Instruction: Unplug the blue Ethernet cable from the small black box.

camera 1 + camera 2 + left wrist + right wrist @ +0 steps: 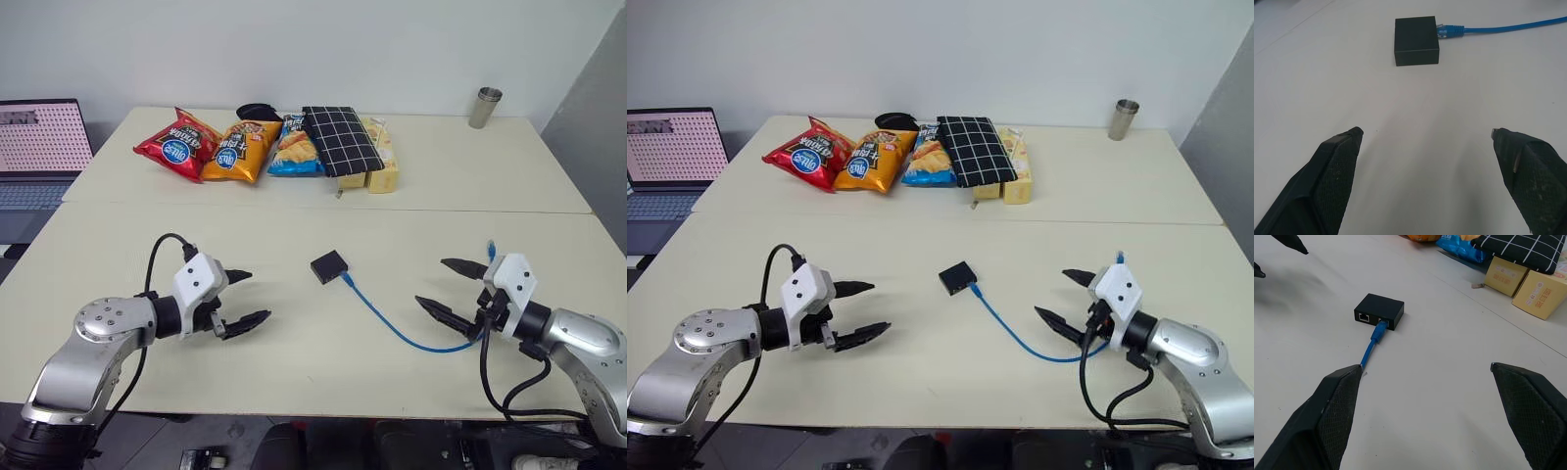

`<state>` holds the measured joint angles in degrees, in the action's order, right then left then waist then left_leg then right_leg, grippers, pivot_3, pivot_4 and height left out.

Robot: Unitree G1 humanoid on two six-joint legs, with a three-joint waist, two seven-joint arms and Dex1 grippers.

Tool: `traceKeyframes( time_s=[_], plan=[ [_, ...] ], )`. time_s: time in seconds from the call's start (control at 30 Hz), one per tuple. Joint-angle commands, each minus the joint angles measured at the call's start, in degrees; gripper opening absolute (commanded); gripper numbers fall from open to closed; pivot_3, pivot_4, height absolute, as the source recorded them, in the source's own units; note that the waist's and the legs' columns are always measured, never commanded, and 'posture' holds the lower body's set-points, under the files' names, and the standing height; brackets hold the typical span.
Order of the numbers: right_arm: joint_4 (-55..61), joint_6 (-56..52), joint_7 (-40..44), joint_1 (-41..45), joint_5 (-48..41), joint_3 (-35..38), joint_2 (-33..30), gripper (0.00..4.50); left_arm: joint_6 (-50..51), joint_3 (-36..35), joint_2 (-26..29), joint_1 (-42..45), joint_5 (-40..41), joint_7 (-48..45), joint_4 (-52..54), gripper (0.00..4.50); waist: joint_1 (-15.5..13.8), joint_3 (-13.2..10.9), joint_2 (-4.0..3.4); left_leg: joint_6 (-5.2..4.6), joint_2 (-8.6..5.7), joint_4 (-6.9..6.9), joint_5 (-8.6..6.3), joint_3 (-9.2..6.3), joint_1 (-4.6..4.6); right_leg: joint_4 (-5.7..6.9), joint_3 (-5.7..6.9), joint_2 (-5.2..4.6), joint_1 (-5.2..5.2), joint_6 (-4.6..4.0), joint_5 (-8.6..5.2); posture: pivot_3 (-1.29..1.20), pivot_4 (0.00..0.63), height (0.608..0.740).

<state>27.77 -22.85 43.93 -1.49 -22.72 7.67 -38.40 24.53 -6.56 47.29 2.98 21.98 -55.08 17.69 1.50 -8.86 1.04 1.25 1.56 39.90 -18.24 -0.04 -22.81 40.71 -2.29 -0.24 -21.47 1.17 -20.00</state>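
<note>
Lying plugged into small black box (329,265), blue Ethernet cable (392,321), far end seemingly behind right claw (450,286), both claws wide open, empty

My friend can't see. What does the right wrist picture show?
A blue Ethernet cable is plugged into a small black box on a pale table. The right claw hangs open in front, touching nothing.

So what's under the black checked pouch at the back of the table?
The checked pouch lies over a blue snack bag and yellow boxes; their covered parts can't be seen.
</note>
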Motion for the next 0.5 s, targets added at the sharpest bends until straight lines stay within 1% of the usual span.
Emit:
traceKeyframes(
  time_s=[0.03, 0.37, 0.5],
  plan=[
    [0.78, 0.6, 0.27, 0.82, -0.17, 0.31, -0.6, 4.45, -0.8, -1.86, 0.46, -0.3, 1.8, -1.1, 2.58, 4.5, 0.01, 0.0, 0.0, 0.0, 0.0, 0.0, 0.0, 0.0, 0.0, 0.0, 0.0, 0.0, 0.0, 0.0, 0.0, 0.0, 0.15, 0.74],
    [1.52, 0.4, -0.18, 0.8, 0.14, -0.95, -0.26, 4.45, -2.09, -1.29, 0.77, -2.53, 0.71, -1.81, 4.42, 4.5, 0.0, 0.0, 0.0, 0.0, 0.0, 0.0, 0.0, 0.01, 0.0, -0.01, -0.01, 0.0, 0.0, 0.0, 0.0, 0.0, 0.15, 0.74],
    [1.89, -0.26, -1.66, 1.29, 0.56, -2.57, 0.72, 4.45, -0.57, -0.67, 0.68, -2.59, 0.44, -0.67, 5.28, 4.5, 0.0, 0.0, 0.0, -0.01, 0.0, 0.0, 0.0, 0.0, 0.0, -0.02, -0.01, 0.0, 0.0, 0.0, 0.0, 0.0, 0.15, 0.74]
  ],
)
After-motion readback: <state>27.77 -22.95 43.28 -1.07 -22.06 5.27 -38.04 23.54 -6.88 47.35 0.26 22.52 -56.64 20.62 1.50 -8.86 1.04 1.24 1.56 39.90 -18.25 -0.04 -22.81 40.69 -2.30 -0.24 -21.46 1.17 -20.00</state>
